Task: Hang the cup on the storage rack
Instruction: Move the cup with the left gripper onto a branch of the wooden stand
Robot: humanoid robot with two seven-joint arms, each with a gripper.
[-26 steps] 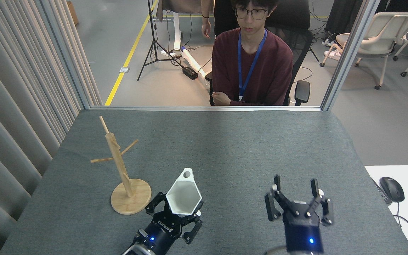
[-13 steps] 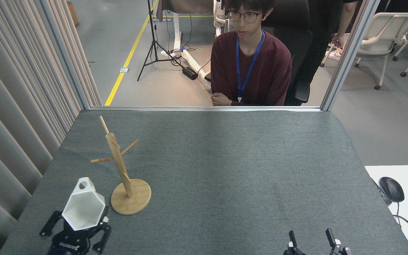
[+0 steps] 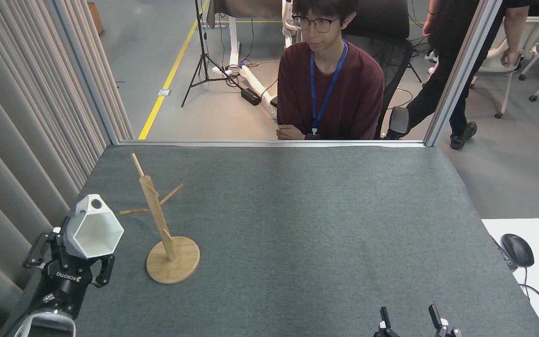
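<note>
A white faceted cup [image 3: 92, 229] with a hexagonal rim and a pierced tab at its top is held above the table's left edge. My left gripper [image 3: 76, 255] is shut on its lower body, with the cup's mouth facing me. The storage rack [image 3: 160, 224], a bamboo mug tree on a round disc base, stands just right of the cup, its left peg pointing toward the cup. The cup and the rack are apart. Only the fingertips of my right gripper [image 3: 407, 319] show at the bottom edge, spread open and empty.
A grey felt table [image 3: 297, 220] spreads to the right of the rack. A person [image 3: 330, 89] sits behind the far edge, and another walks at the back right. Curtains [image 3: 12, 140] close the left side. A mouse [image 3: 517, 249] lies on a white desk at right.
My left gripper has carried the cup from the table's middle front to the left of the rack, then raised it. My right gripper has dropped back to the bottom edge.
</note>
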